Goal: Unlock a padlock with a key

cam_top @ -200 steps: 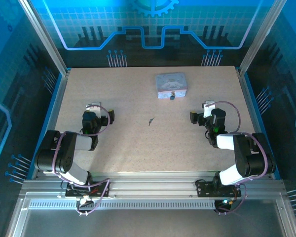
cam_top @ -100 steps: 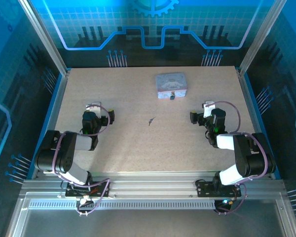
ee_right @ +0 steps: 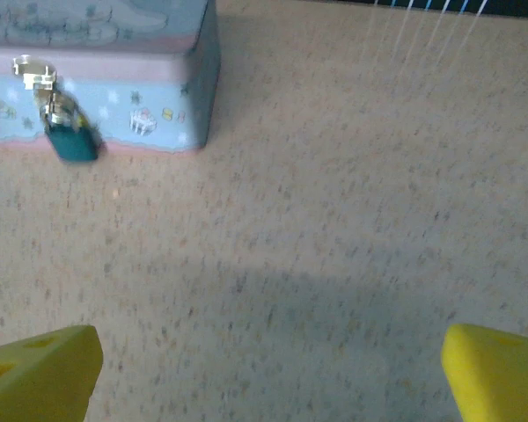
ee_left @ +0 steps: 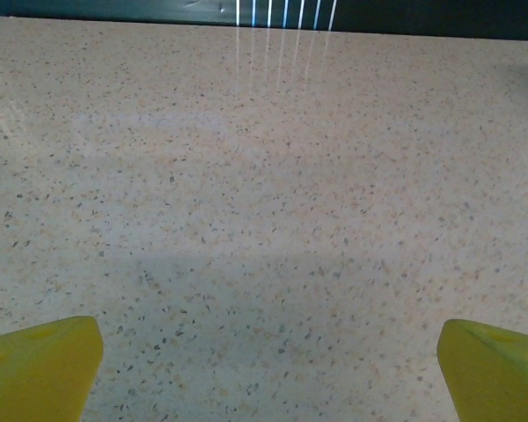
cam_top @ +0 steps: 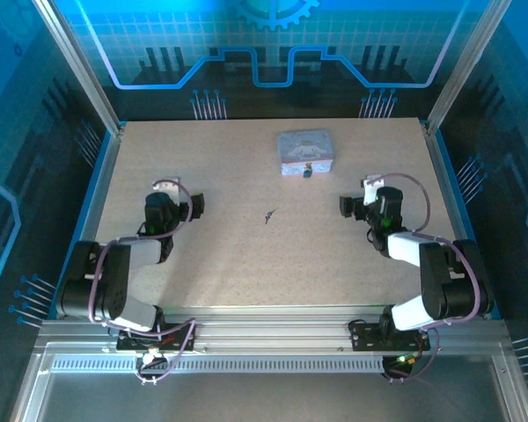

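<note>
The tiny dark bluish padlock (cam_top: 307,171) hangs on the front hasp of a pale lavender tin (cam_top: 305,149) at the back middle of the table. In the right wrist view the padlock (ee_right: 71,141) is at the upper left, well ahead of my right gripper (ee_right: 268,378). The thin grey key (cam_top: 269,214) lies flat in the table's middle, between both arms. My left gripper (cam_top: 178,197) is left of the key, and my right gripper (cam_top: 363,195) is right of it. Both stand open over bare table, as the left gripper (ee_left: 268,369) shows, with yellow fingertips (ee_left: 37,365) wide apart.
The speckled beige table (cam_top: 229,264) is ringed by a blue rim and metal frame posts (cam_top: 79,70). Its far edge (ee_left: 264,25) meets a dark wall. The tin (ee_right: 97,61) is the one bulky object near the right arm.
Both arms have risen slightly, staying almost in place. The key, padlock and tin have not moved.
</note>
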{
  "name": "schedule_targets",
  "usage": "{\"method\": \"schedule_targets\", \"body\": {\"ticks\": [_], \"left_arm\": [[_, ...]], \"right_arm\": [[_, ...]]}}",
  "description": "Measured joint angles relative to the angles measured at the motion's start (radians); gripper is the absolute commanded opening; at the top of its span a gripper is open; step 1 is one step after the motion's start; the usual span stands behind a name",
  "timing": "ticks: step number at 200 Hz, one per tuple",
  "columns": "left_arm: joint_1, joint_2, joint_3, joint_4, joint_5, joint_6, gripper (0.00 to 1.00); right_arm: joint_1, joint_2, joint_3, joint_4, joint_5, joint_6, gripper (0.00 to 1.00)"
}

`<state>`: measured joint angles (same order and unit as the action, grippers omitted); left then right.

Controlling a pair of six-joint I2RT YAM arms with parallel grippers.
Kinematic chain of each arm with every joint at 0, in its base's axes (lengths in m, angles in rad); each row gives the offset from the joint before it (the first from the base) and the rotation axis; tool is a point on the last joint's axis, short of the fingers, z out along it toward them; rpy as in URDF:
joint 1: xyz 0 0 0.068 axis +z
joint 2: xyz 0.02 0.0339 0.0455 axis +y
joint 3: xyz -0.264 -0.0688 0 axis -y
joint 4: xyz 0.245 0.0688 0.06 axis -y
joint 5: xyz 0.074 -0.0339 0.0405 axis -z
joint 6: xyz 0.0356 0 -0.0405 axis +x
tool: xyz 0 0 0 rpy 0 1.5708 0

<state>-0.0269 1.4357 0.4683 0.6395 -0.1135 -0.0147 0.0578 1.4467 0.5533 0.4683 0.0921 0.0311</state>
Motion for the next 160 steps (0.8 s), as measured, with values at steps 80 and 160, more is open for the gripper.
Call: {"method": "schedule_targets", "body": {"ticks": [80, 160], "left_arm": [[-0.254, 0.033, 0.508, -0.689, 0.13, -0.138, 0.58], [-0.462, 0.402, 0.739, -0.94, 0.287, -0.246, 0.49]], "right_arm": [[0.081, -0.028, 0.307, -0.536, -0.116, 0.291, 0.72], [0.332, 0.101, 0.348, -0.711, -0.19, 0.423, 0.7]]}}
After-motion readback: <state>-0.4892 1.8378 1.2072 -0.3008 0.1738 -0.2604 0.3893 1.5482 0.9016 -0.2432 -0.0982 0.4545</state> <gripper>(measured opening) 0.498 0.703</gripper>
